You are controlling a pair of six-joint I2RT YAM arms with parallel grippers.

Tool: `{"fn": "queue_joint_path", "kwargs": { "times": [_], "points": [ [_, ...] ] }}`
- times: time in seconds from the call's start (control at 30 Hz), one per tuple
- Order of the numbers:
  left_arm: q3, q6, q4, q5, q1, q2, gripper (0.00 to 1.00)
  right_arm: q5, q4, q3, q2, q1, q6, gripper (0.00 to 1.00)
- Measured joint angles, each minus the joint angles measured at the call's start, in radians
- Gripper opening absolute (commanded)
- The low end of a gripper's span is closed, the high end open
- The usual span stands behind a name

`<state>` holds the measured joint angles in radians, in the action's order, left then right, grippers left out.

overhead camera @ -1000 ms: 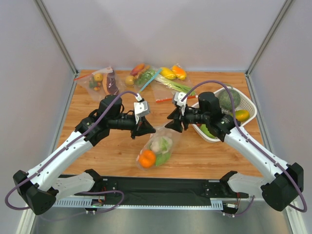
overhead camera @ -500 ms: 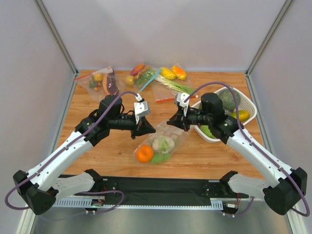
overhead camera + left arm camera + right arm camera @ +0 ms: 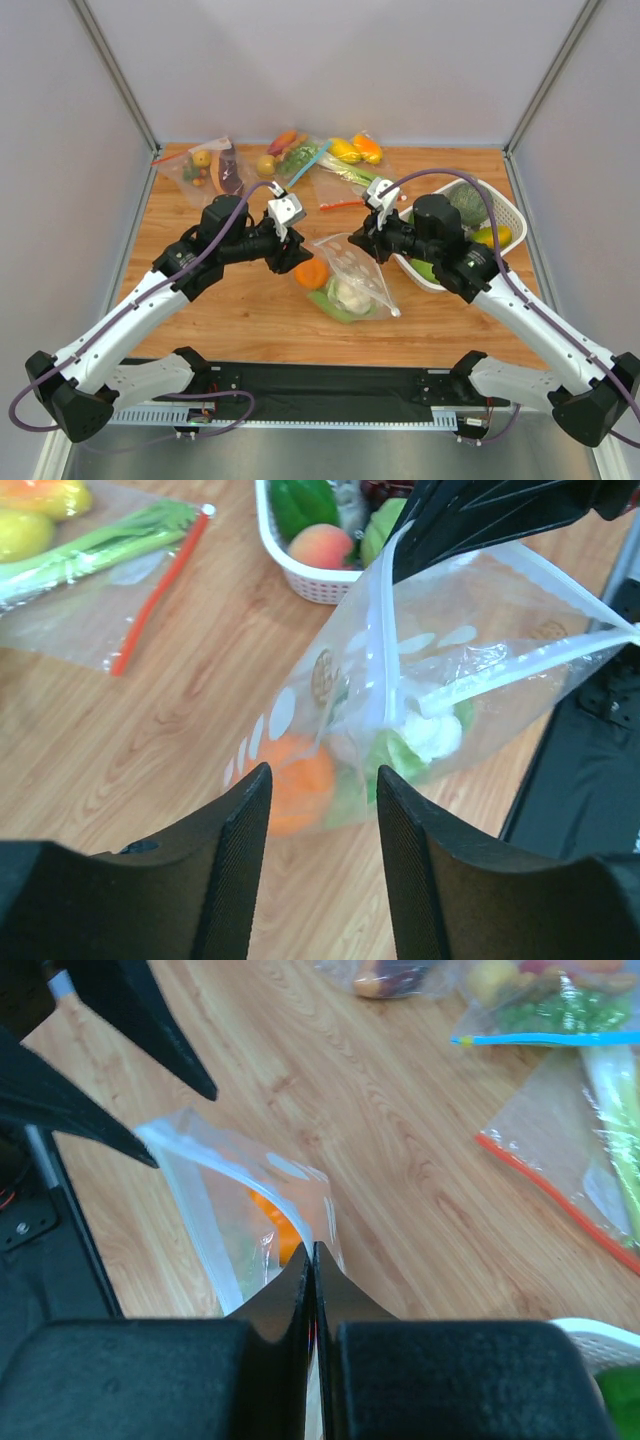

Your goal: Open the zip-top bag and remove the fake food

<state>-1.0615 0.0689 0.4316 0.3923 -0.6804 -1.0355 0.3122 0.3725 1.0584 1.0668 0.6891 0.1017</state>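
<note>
Pinching one zip lip of the bag [image 3: 365, 280] in closed right jaws, presenting the other lip to spread, empty left jaws, with food [image 3: 311, 273] low inside.

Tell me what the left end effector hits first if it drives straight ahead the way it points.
The left end effector would likely meet the zip-top bag first, near the orange inside; depth is unclear.

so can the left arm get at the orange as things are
Probably not yet: the orange lies inside the zip-top bag, plastic between it and the left gripper, whose jaws are open. The right gripper pinches the bag's rim.
</note>
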Motion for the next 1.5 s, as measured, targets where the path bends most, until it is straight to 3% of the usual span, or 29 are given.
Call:
{"fn": "queue_joint_path", "kwargs": {
  "times": [0.23, 0.57, 1.2, 1.3, 1.43, 1.5],
  "points": [
    [0.01, -0.042, -0.025, -0.072, 0.0, 0.018, 0.6, -0.213, 0.013, 0.029, 0.027, 0.06, -0.09, 0.0],
    [0.027, -0.164, -0.094, 0.056, 0.0, -0.053, 0.62, -0.46, 0.007, 0.032, 0.073, 0.179, -0.201, 0.0],
    [0.053, -0.343, -0.183, 0.118, 0.0, -0.148, 0.62, -0.638, -0.008, 0.037, 0.087, 0.343, -0.281, 0.0],
    [0.053, -0.36, -0.183, 0.103, 0.001, -0.151, 0.52, -0.644, -0.008, 0.037, 0.087, 0.357, -0.29, 0.0],
    [0.053, -0.383, -0.185, 0.087, 0.007, -0.157, 0.2, -0.652, -0.011, 0.037, 0.086, 0.37, -0.303, 0.0],
    [0.053, -0.388, -0.185, 0.083, 0.009, -0.161, 0.12, -0.659, -0.011, 0.037, 0.085, 0.376, -0.308, 0.0]
  ]
}}
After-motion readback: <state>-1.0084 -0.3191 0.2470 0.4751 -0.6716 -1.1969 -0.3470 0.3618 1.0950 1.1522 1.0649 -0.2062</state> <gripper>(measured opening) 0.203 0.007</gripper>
